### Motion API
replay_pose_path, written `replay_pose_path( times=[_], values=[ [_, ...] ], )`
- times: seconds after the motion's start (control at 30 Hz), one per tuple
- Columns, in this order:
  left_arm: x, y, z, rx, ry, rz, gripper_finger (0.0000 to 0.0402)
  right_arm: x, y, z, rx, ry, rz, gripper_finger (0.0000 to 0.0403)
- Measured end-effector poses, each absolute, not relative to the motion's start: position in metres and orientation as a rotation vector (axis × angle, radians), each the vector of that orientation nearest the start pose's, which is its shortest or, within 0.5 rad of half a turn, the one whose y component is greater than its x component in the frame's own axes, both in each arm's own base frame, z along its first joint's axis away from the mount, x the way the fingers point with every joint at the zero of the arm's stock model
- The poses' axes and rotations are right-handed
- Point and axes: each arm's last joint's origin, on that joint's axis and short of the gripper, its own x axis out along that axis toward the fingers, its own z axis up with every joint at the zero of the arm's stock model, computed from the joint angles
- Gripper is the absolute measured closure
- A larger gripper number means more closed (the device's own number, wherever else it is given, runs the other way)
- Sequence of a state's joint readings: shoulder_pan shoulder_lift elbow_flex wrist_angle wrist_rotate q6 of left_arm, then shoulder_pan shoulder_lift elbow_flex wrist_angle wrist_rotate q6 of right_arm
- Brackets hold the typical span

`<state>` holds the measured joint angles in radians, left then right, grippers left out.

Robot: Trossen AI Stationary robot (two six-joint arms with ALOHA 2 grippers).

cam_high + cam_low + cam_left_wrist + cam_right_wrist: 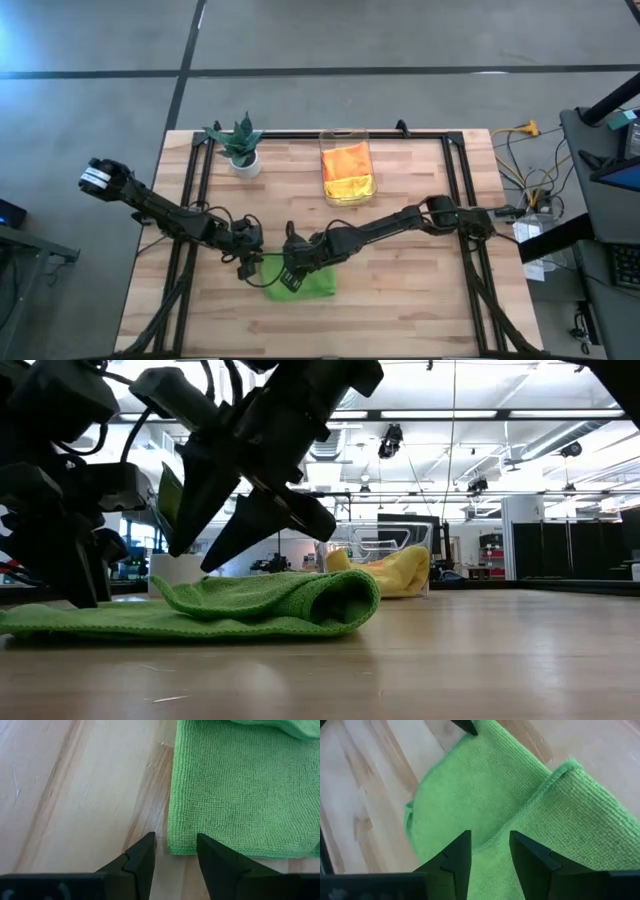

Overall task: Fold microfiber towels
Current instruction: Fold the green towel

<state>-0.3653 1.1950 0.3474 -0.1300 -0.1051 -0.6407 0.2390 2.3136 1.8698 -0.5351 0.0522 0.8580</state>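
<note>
1. Pale wooden planks form the counter (400, 290), which stands on a grey concrete floor; the low view shows a bright workshop with ceiling strip lights behind it.
2. At the counter's far left sits a small green potted plant in a white pot (242, 150).
3. The left arm reaches in from the left, and its left end effector (250, 262) hangs just beside the left edge of the lime green microfiber towel (305, 282).
4. In the left wrist view the left end effector (176, 851) has its two dark fingers partly apart and holds nothing; they point down just off a corner of the lime green microfiber towel (240, 790), over bare wood.
5. That towel lies at the near middle of the counter, flat on its left side, with a layer folded over and bulging in a soft roll toward the right in the low view (270, 605).
6. The right arm comes in from the right, and its right end effector (292, 270) is over the towel.
7. Seen from the right wrist, the right end effector (490, 847) has its fingers partly apart with no cloth pinched between them; they hover above the hemmed edge of the folded layer (520, 795).
8. At the far middle stands a clear plastic bin (347, 136) holding an orange cloth (345, 158) and a yellow cloth (350, 186).
</note>
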Motion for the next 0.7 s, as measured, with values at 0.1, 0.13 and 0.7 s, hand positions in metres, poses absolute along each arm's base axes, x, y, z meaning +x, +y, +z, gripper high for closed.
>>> replay_pose_path(
  times=[0.1,0.13,0.7],
  values=[
    [0.1727,-0.0628,0.1245,-0.359,0.982,0.074,0.0270,0.4853,0.1171,0.1668,0.657,0.980,-0.245,0.0273],
    [0.1725,-0.0627,0.1242,-0.358,0.982,0.074,0.0270,0.4851,0.1173,0.1666,0.659,0.985,-0.241,0.0273],
    [0.1733,-0.0627,0.1240,-0.360,0.958,0.075,0.0270,0.4840,0.1151,0.1616,0.677,0.991,-0.251,0.0280]
  ],
)
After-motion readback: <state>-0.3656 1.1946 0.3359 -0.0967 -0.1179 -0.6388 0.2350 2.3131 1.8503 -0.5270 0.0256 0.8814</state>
